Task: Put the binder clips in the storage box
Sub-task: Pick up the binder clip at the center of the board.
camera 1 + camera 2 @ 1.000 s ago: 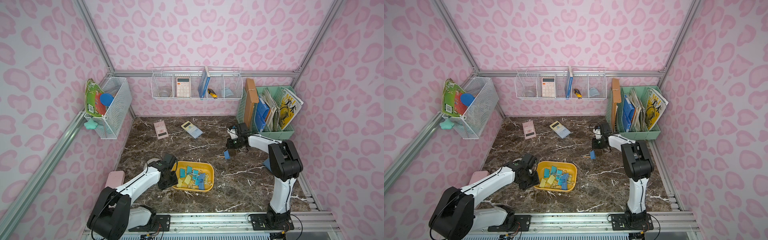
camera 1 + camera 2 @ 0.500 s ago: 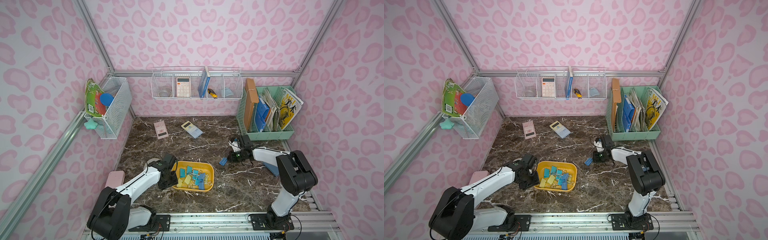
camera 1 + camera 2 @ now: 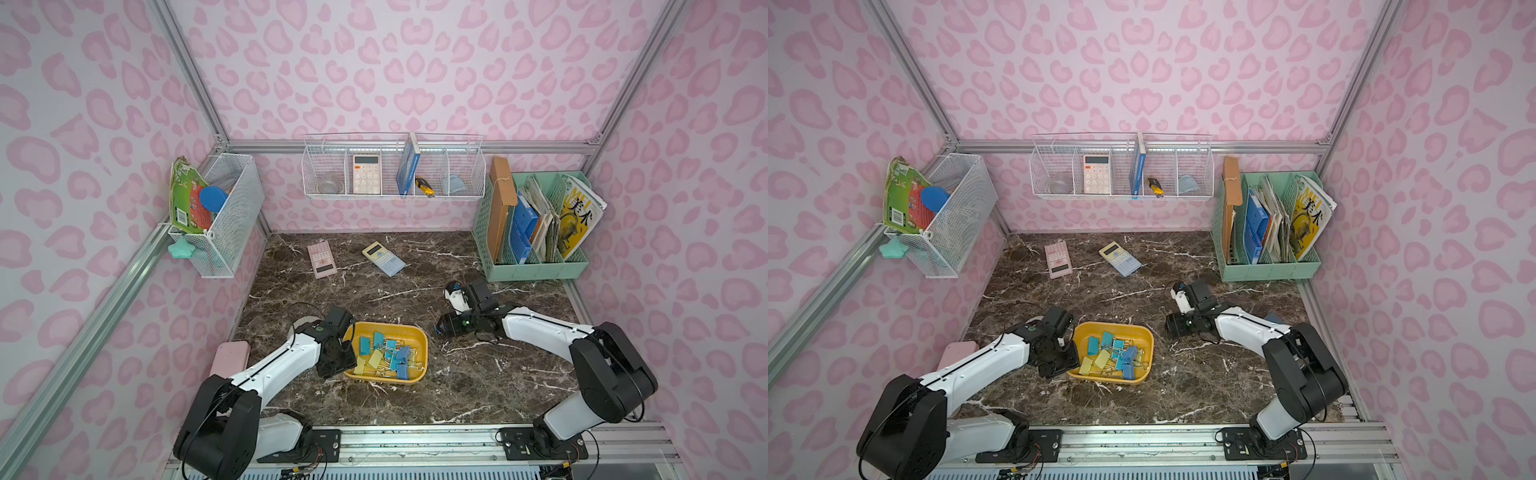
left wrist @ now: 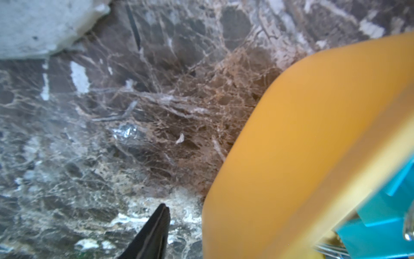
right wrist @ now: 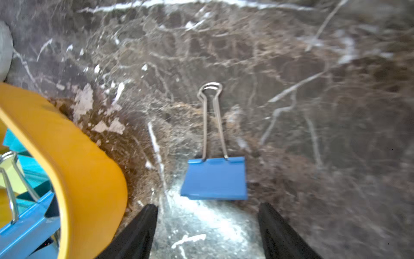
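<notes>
A blue binder clip [image 5: 214, 178] lies on the surface [image 5: 313, 89] just outside the storage box [image 5: 89, 170], which holds the other clips [image 3: 386, 353]. The right gripper [image 5: 208, 207], jaws spread behind it, should pinch its body squarely, then clear the rim. The left gripper [image 3: 344, 349] sits at the box wall, its jaws half open.

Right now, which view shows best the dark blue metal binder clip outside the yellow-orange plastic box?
The right wrist view: the dark blue binder clip is whole, ahead of the open right gripper. In both top views that gripper hides nearly all of it; the left wrist view lacks it.
</notes>
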Robot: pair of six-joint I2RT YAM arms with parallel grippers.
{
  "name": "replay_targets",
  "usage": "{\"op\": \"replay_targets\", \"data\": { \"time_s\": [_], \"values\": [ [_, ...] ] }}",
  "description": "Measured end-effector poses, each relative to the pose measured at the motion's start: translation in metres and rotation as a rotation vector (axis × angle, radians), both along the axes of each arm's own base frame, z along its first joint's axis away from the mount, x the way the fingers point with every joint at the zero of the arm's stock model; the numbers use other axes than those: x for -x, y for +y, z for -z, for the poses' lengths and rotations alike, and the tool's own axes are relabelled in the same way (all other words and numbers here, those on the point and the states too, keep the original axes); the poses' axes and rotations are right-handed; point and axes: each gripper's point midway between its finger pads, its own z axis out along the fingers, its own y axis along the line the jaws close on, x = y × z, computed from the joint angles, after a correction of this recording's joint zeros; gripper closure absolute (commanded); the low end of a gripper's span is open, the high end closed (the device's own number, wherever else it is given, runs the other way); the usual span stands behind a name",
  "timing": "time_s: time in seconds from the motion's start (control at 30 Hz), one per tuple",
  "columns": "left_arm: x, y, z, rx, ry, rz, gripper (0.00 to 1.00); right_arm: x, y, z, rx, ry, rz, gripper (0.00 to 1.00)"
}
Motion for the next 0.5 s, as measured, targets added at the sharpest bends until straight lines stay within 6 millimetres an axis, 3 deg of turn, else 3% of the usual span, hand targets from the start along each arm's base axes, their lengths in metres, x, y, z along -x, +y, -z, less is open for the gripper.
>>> {"op": "replay_targets", "data": {
  "time_s": [0.5],
  "values": [
    [-0.001,-0.003,0.0,0.017,-0.005,0.003,0.47,-0.007,-0.008,0.03,0.194,-0.055,-0.003,0.21]
  ]
}}
